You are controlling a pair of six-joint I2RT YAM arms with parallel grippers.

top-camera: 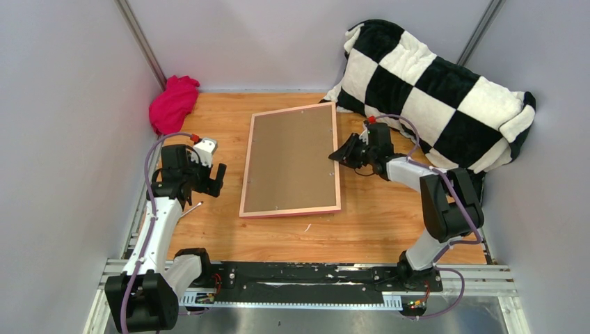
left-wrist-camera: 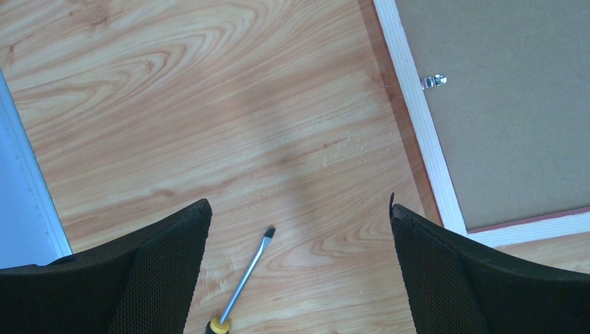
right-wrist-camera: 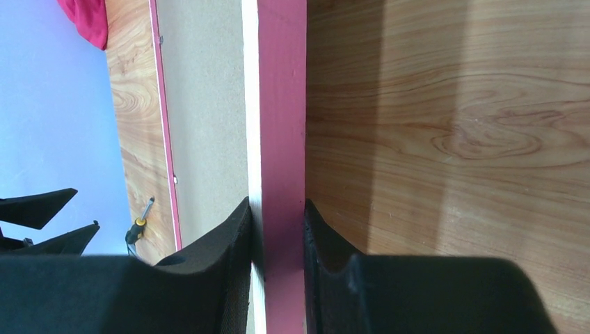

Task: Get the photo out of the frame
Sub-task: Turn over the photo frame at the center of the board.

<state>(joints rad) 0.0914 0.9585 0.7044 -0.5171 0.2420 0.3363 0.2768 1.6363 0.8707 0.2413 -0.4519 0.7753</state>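
Note:
The frame (top-camera: 289, 211) lies face down on the wooden table, with its thin pink border around the brown backing board (top-camera: 292, 156). The photo is hidden. My right gripper (top-camera: 335, 156) is shut on the frame's right side rail; in the right wrist view its fingers press both sides of the pink edge (right-wrist-camera: 282, 104), right gripper (right-wrist-camera: 277, 209). My left gripper (top-camera: 212, 182) hovers left of the frame, open and holding nothing. In the left wrist view, the left gripper (left-wrist-camera: 299, 209) is above bare wood, with the frame's pale rail (left-wrist-camera: 417, 118) to its right.
A screwdriver (left-wrist-camera: 243, 278) lies on the table under the left gripper, also visible as the screwdriver (top-camera: 189, 209). A metal clip (left-wrist-camera: 433, 81) sits on the backing board. A magenta cloth (top-camera: 172, 103) is at the back left and a black-and-white checked cushion (top-camera: 431, 90) at the back right. Walls enclose three sides.

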